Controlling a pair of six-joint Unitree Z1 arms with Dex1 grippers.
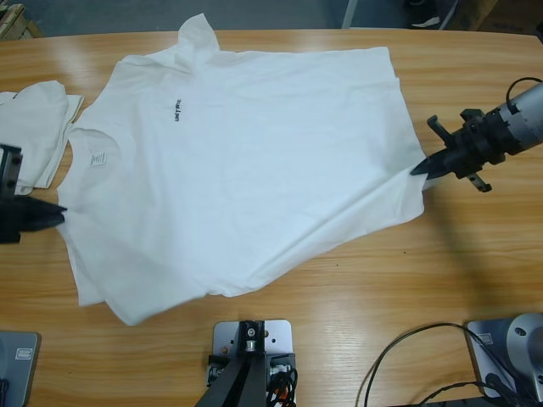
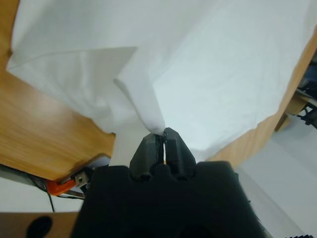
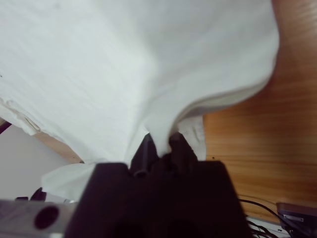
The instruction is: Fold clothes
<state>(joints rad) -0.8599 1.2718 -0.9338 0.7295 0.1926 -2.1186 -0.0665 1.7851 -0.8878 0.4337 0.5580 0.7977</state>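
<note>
A white T-shirt (image 1: 246, 161) with small black chest lettering (image 1: 177, 108) lies spread across the table, its collar toward the left. At the table's left edge my left gripper (image 1: 58, 215) is shut on the shirt's shoulder edge; the left wrist view shows a ridge of white cloth (image 2: 143, 99) pinched in the black jaws (image 2: 164, 134). At the right, my right gripper (image 1: 418, 168) is shut on the shirt's hem, and in the right wrist view the fabric (image 3: 148, 74) bunches down into the jaws (image 3: 159, 141).
A second white garment (image 1: 36, 127) lies folded at the far left, beside the shirt's collar. Bare wooden tabletop (image 1: 407, 280) runs along the front and right. Black cables (image 1: 424, 373) trail at the bottom right.
</note>
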